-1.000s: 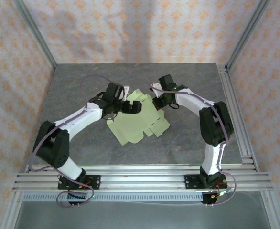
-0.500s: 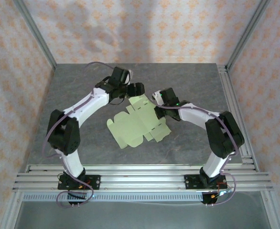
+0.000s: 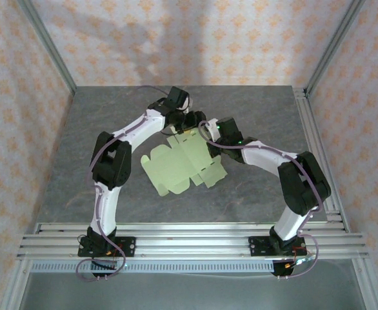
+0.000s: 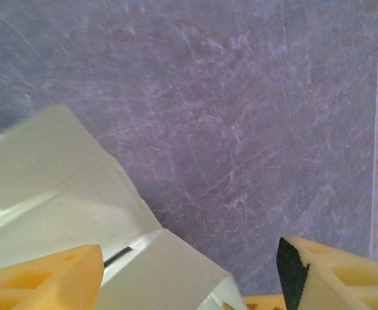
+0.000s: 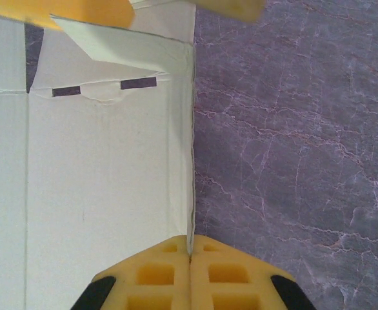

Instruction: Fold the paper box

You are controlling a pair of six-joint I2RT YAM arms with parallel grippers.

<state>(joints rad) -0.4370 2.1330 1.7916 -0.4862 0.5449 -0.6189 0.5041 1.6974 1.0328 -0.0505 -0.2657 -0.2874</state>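
The paper box (image 3: 179,165) is a pale green die-cut sheet lying mostly flat at the table's middle. My right gripper (image 3: 213,137) is at its far right edge. In the right wrist view, the right gripper (image 5: 190,253) is shut on a thin strip of the paper box (image 5: 105,187) that stands upright along that edge. My left gripper (image 3: 190,123) hangs over the sheet's far end, open. In the left wrist view a raised flap of the paper box (image 4: 169,271) lies between the left gripper's (image 4: 192,255) spread yellow fingers (image 4: 47,278), nearer the left one.
The grey stone-patterned table (image 3: 105,129) surrounds the sheet. Aluminium rails run along the right side (image 3: 318,148) and the near edge (image 3: 189,236). Patterned walls close in the left, back and right. The left gripper's yellow fingers (image 5: 86,10) show at the top of the right wrist view.
My left arm has swung from the sheet's left side to its far end, and its jaws have narrowed. The right gripper stayed shut on the right edge and shifted slightly toward the table's near edge.
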